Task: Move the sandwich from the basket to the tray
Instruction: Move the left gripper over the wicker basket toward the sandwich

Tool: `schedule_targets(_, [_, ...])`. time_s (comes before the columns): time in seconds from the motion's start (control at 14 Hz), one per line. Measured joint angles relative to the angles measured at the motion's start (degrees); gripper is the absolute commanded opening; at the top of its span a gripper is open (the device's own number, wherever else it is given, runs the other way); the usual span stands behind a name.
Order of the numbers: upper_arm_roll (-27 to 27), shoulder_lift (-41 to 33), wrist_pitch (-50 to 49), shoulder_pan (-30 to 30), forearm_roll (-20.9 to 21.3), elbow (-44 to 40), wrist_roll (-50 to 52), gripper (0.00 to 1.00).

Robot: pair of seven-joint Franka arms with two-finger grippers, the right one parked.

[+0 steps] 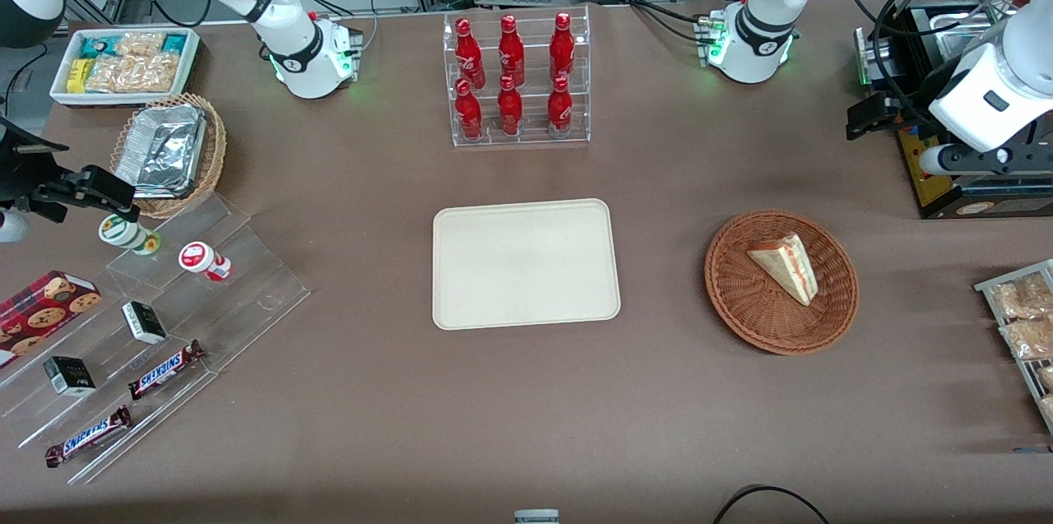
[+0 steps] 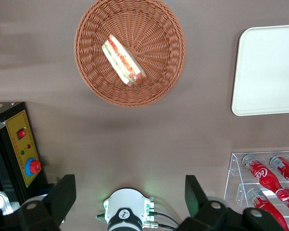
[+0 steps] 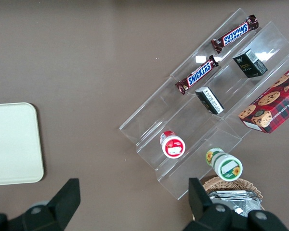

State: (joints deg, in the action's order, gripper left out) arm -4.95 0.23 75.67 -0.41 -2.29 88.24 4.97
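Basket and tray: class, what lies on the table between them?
Nothing: front view shows bare brown table between basket and tray. The gripper is off at the table's edge.

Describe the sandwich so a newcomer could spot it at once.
Start at the cream tray mid-table, then go toward the working arm's end to the round reddish-brown basket. The sandwich lies in it: the only pale triangular wedge with red and green filling. The gripper hangs open, high above the table.

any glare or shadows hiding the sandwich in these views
Front view: even light, the sandwich sits plainly lit in the basket; glare only on the foil containers. Left wrist view: sandwich sharp, a soft shadow on the table beside the basket; the open gripper hangs high, clear of it. The tray shows no glare.
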Motion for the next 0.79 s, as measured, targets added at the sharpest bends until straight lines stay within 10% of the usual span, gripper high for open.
schedule_targets(0.79, [0.1, 1.0, 8.6, -0.1, 0.0, 7.7, -0.2, 1.00])
